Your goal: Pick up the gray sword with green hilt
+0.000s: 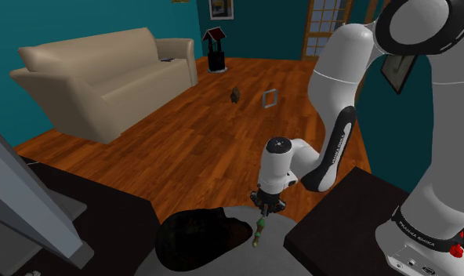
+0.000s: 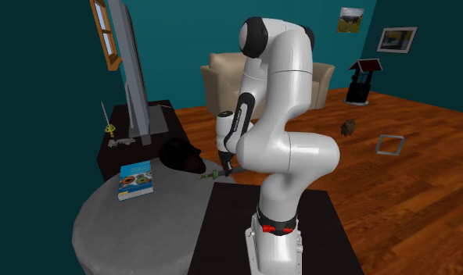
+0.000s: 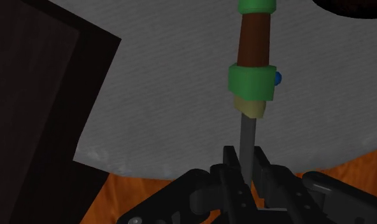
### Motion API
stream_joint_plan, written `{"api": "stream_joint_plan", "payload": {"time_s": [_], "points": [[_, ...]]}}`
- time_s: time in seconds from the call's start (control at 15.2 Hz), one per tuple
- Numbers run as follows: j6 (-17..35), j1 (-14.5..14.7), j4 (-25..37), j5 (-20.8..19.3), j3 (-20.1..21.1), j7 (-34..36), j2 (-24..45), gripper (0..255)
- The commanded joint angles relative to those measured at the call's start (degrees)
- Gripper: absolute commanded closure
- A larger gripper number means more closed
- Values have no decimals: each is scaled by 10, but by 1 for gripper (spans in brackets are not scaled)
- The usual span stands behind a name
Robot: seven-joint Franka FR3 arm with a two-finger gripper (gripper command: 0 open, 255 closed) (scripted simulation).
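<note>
Sword [image 3: 251,81] is roughly level over the table [image 3: 168,95], hilt pointing inward, near the table's edge on the side toward the stand [image 1: 340,227]. Its grey blade is pinched between the two black fingers [image 3: 230,167] of the gripper [image 3: 246,173], which press on the flat of it from both sides. Beyond the grip point come a pale collar, a green guard with a small blue stud, a brown handle and a green pommel, all pointing sideways toward the table's middle. In the shoulder view the pommel looks close above the table, and I cannot tell for sure whether it is clear of the surface. The step in hand, as I judge it, is the lift. Doing it well means rising straight up from the table, slowly and without swing. The hold is on a thin, smooth blade with the bulkier hilt sticking out to one side, so a jerk could let the blade slip down through the pads or set it tipping hilt-down. That calls for a firm squeeze, the wrist vertical, and no twist. A black lump [image 1: 195,239] sits on the table just beside the sword, toward the table's middle, so any sideways drift should go away from it. A book [image 2: 134,178] lies on the table well apart from the sword and looks to be no concern.
</note>
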Motion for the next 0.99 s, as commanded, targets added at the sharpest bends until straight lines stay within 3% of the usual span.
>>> {"api": "stream_joint_plan", "payload": {"time_s": [0.0, 0.4, 0.79, 0.92], "points": [[-9, -22, -9, 29, 26, -25, -17, 255], [-39, -95, -39, 129, 116, -109, -74, 255], [-67, -176, -63, 258, 221, -208, -137, 255], [-68, -178, -64, 262, 224, -211, -139, 255]]}}
